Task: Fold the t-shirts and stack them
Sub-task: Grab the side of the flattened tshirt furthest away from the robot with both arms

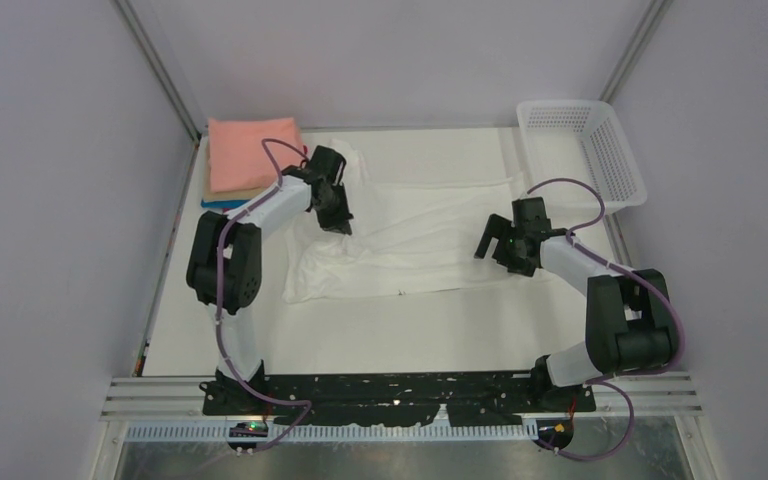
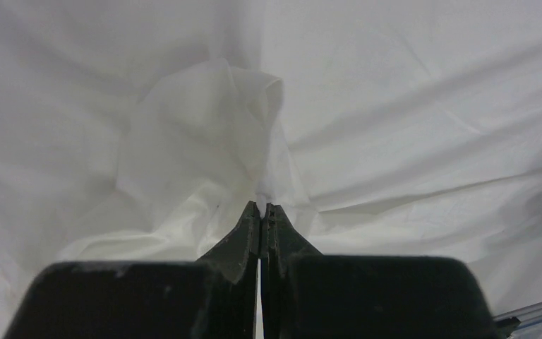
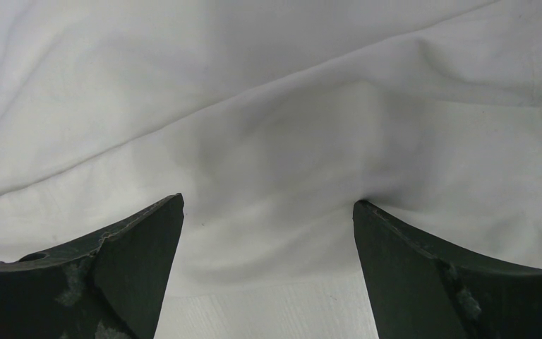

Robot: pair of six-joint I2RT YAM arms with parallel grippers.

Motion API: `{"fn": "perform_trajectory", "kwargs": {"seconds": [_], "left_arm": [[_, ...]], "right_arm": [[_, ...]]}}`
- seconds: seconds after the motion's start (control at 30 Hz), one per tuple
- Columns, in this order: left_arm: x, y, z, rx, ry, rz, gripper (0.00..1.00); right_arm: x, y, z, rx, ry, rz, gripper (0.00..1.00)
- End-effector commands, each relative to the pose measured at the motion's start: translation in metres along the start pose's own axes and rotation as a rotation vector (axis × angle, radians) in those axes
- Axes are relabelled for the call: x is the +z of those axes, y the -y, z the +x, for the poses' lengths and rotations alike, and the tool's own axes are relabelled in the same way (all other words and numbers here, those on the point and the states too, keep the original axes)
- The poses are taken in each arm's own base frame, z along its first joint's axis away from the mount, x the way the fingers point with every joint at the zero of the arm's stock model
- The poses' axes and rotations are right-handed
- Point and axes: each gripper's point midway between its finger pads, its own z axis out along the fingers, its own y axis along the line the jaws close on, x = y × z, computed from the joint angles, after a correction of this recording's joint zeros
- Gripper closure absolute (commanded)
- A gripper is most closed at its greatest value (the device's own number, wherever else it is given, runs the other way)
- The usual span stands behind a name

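White t-shirt [image 1: 430,235] pinched by left gripper [image 2: 262,208]; right gripper [image 3: 268,201] spread apart over it.

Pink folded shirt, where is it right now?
Top view: the pink folded shirt lies at the table's far left corner, beside the left gripper.

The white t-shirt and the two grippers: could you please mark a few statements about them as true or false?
1. The left gripper is shut on a bunch of the white t-shirt. True.
2. The right gripper is shut on the cloth. False: its jaws stand wide open over the shirt.
3. The salmon-pink t-shirt tops the stack at the far left corner. True.
4. The white t-shirt lies folded on that stack. False: it lies spread out and rumpled on the table.
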Motion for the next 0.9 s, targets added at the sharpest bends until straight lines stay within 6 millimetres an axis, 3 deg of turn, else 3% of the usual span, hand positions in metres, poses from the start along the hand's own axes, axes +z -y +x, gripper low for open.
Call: {"fn": "perform_trajectory", "kwargs": {"seconds": [0.0,0.3,0.5,0.63,0.77,0.87], "left_arm": [[-0.004,0.027,-0.013,0.030,0.024,0.083,1.00],[0.006,0.072,-0.027,0.112,0.055,0.143,1.00],[0.023,0.080,-0.023,0.161,0.030,0.081,0.98],[0.028,0.082,-0.034,0.168,0.065,0.060,0.87],[0.030,0.098,-0.043,0.206,0.089,0.099,0.82],[0.030,0.108,-0.042,0.250,0.078,0.119,0.63]], "right_arm": [[0.007,0.002,0.009,-0.002,-0.039,0.003,0.05],[0.007,0.002,0.009,-0.005,-0.038,0.001,0.05],[0.007,0.002,0.010,-0.006,-0.042,0.002,0.05],[0.007,0.002,0.010,-0.009,-0.042,0.000,0.05],[0.006,0.002,0.009,-0.009,-0.038,0.000,0.05],[0.004,0.002,0.008,-0.011,-0.033,0.001,0.05]]}}
